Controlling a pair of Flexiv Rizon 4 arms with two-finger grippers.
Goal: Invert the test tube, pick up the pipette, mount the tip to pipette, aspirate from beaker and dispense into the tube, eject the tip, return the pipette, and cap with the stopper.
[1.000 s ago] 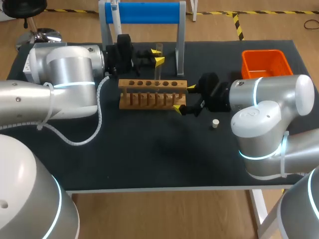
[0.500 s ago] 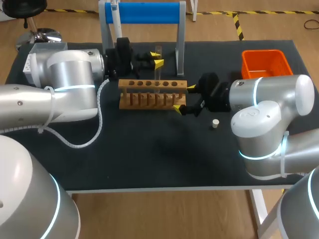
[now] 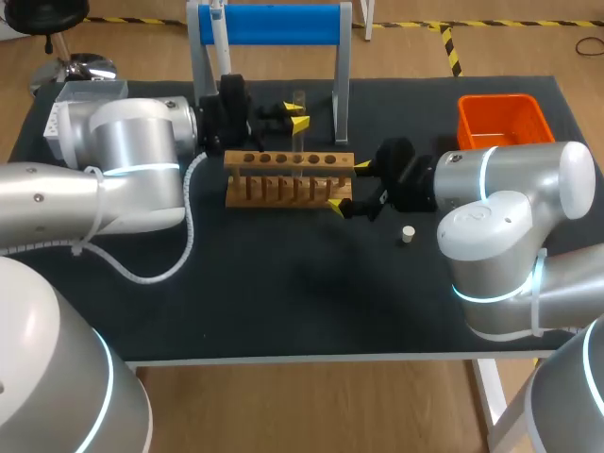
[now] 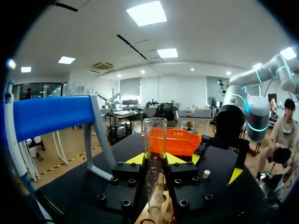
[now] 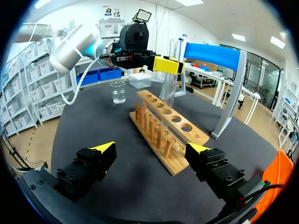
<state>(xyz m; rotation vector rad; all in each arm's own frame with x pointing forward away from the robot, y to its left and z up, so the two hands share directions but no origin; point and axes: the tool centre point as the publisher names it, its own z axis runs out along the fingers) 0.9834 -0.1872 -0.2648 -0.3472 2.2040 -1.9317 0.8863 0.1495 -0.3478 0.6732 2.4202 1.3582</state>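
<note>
Left gripper (image 3: 296,112) clamps test tube (image 4: 154,158), upright over rack (image 3: 283,179). Right gripper (image 3: 348,187) spread wide at rack's right end. Stopper (image 3: 408,233) apart from rack, beside right arm.

Clear test tube (image 4: 154,154); tan rack (image 3: 289,179); orange bin (image 3: 503,121); white stopper (image 3: 408,234); black counter (image 3: 283,293); grey stand (image 3: 269,24) with blue bar; left claw (image 3: 297,111) and right claw (image 3: 349,186), yellow-tipped black.
</note>
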